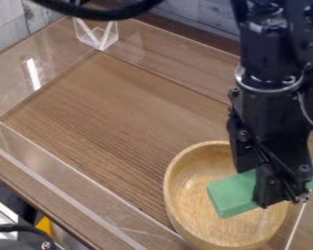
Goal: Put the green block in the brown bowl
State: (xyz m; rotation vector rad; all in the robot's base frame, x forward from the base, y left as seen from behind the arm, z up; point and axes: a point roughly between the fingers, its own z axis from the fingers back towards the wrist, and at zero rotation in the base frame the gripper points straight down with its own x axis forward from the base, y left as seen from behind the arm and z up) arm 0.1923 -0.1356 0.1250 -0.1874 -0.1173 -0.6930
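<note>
The green block [235, 195] hangs tilted over the inside of the brown bowl [192, 200], which stands at the lower right of the wooden table. My black gripper [280, 187] points down into the bowl and is shut on the block's middle, right of centre. Most of the block's left part shows; its gripped middle is hidden behind the fingers, and its right end shows beyond them. Whether the block touches the bowl's floor I cannot tell.
A clear acrylic wall [42, 73] borders the wooden table [113, 117] on the left and front. A small clear stand [97, 34] sits at the back. Black cables run across the top left.
</note>
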